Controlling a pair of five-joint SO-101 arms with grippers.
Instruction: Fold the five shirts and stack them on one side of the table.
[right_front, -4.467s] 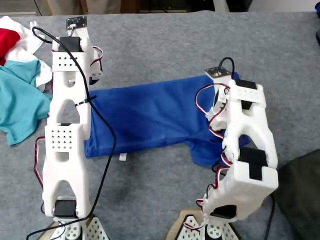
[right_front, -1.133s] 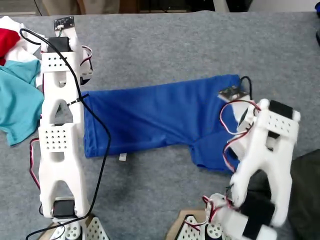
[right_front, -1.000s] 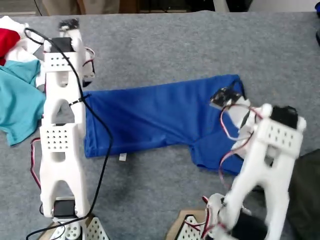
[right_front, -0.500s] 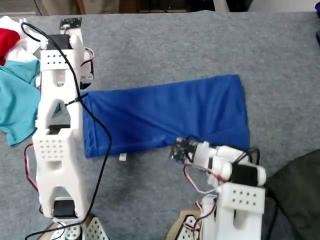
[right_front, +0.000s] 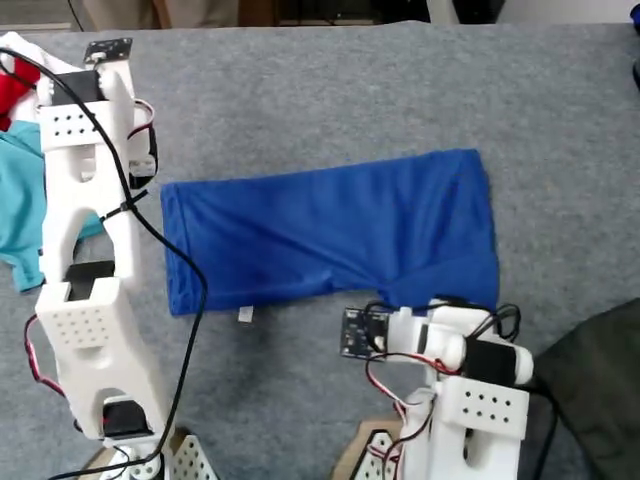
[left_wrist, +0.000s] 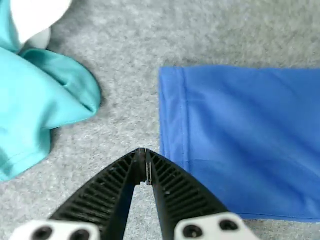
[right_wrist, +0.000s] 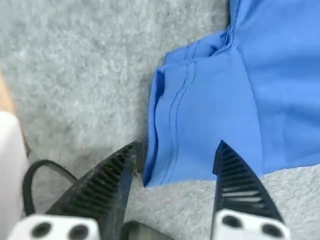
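While the blue shirt (right_front: 330, 235) lay flat as a long strip mid-tabletop (right_front: 350, 90) | left tool (left_wrist: 145, 167) was pinched closed on nothing, just beside the shirt's hemmed end | right tool (right_wrist: 175, 155) was spread wide above a stitched flap at its near edge | teal shirt (left_wrist: 35, 100) sat crumpled nearby

Teal shirt (right_front: 18, 210) cut off at the edge and partly behind left arm (right_front: 95, 330), dark cloth (right_front: 600, 390) cropped
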